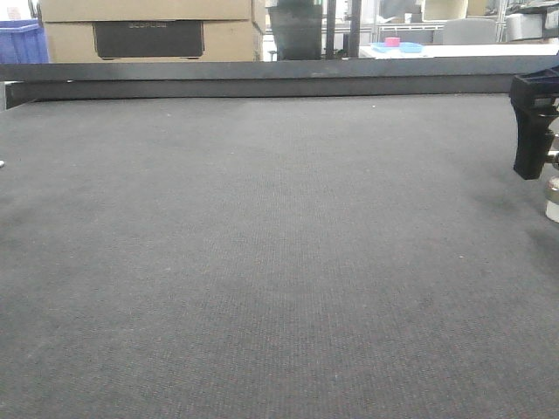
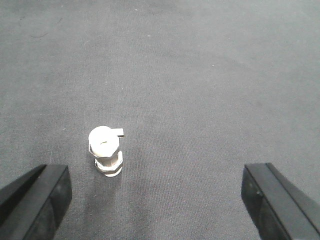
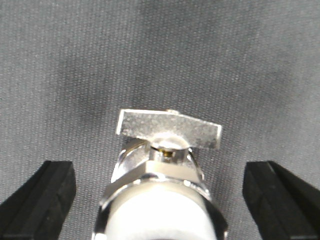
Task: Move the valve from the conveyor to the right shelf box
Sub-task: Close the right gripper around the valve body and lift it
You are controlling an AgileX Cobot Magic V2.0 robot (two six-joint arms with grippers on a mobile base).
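In the left wrist view the left gripper is spread wide, its two black fingers at the lower corners of the picture. Between them, nearer the left one and touching neither, a small silver fitting stands upright on the conveyor, its short lever pointing right. I cannot tell whether it is the same piece the right arm faces.

In the front view, beyond the black rail at the far edge of the belt, the containers run left to right. First is a blue bin, cut off by the frame so its contents are hidden. Next is a large cardboard box with a dark panel on its face; the panel carries faint lettering too dim to read. Then comes a dark bin whose inside is not in view. Last is a shallow blue tray on a white surface, with a small pink object in it.

At the far right a black finger of the right arm hangs just above the belt, with the valve below it at the picture's edge.

In the right wrist view the valve sits on the conveyor, centred between the fingers of the right gripper. The fingers are parted, with belt showing on both sides, so the jaws grip nothing. Its flat lever lies crosswise on top.
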